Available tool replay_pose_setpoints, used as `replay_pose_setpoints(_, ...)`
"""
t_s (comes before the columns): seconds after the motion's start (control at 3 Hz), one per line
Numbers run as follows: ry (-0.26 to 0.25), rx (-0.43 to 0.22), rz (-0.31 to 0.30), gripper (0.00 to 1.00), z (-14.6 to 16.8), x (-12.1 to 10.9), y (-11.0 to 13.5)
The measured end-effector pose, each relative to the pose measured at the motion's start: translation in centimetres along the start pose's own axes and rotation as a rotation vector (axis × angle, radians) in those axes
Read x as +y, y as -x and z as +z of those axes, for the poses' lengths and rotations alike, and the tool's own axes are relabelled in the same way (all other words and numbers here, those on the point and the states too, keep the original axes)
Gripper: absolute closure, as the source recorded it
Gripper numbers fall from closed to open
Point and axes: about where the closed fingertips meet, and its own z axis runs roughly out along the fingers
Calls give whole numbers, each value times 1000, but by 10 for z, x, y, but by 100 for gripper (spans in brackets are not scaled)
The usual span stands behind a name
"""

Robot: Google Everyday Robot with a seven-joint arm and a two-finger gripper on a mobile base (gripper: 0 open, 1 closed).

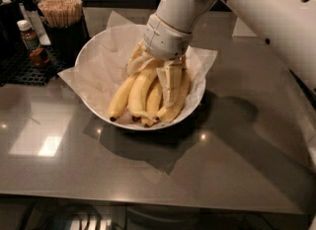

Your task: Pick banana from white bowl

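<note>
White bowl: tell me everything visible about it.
The white bowl is wide, shallow and round. It looks smooth, like ceramic or plastic, and stands upright on the glossy grey table. Crinkled white paper lines it, with corners overhanging the rim. Several yellow bananas lie inside, tips toward the near rim. The end effector reaches down into the bowl among the bananas, toward its far side.

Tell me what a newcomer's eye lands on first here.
First, the big white robot arm that reaches in from the upper right, with its claw down inside the white bowl in the middle of the grey counter. Next, the heap of yellow bananas on crinkled paper right at that claw. A dark cup of wooden sticks stands at the back left.
</note>
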Motion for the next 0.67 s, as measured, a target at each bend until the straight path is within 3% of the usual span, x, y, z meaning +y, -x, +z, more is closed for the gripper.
replay_pose_setpoints(0.67, 0, 0, 0, 88, 0, 0, 0)
